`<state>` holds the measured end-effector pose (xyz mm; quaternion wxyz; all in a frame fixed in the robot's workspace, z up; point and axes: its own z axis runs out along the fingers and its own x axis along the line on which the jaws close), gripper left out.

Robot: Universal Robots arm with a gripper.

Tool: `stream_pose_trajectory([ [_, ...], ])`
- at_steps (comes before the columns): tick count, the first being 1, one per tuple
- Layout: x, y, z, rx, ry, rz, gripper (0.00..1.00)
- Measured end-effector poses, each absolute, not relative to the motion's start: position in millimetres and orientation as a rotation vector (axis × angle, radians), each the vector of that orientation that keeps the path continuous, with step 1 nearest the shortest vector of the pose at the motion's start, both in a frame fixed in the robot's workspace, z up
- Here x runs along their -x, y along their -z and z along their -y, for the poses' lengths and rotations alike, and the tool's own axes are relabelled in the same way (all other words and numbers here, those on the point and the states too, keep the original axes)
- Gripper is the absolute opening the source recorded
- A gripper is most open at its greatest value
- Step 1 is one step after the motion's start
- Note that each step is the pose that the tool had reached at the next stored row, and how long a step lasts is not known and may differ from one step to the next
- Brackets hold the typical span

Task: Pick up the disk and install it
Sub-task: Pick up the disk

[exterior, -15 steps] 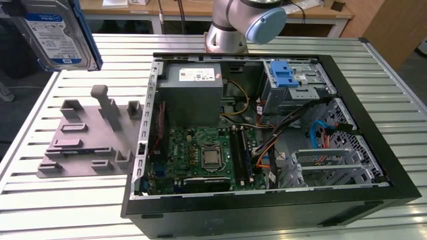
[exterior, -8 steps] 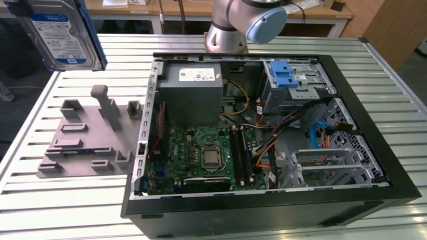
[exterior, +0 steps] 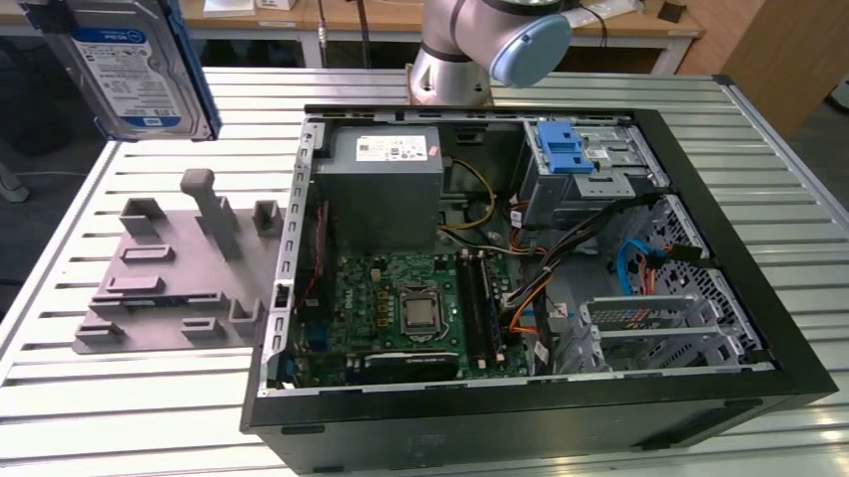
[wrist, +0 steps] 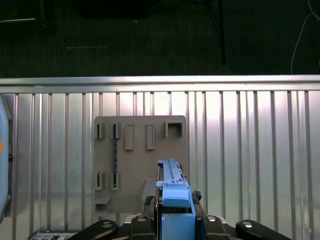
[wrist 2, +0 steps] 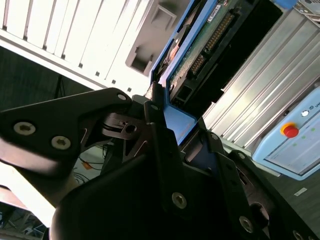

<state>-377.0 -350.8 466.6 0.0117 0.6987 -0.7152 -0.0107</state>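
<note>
The disk [exterior: 126,70], a silver drive with a white-and-blue label in a blue bracket, hangs upright in the air at the exterior view's upper left, above the grey holder [exterior: 173,288]. In the second wrist view my gripper [wrist 2: 167,120] is shut on the blue bracket at one end of the disk [wrist 2: 210,35], whose circuit-board side and connectors show. In the first wrist view the disk [wrist: 172,185] appears edge-on between my fingers [wrist: 145,220], over the holder [wrist: 135,165].
An open black computer case [exterior: 743,328] lies on the slatted metal table [exterior: 159,397], with a grey power supply [exterior: 385,184], a motherboard [exterior: 412,308] and a blue-latched drive cage [exterior: 571,149] inside. The arm's base [exterior: 451,60] stands behind the case. A pendant with a red button [wrist 2: 290,131] lies on the table.
</note>
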Motion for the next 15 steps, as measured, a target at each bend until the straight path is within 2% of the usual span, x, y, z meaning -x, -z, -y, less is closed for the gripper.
stream_pose_trajectory([
  [15, 363.3, -466.6, 353.9, -2.179, 0.034, 2.230, 0.36],
])
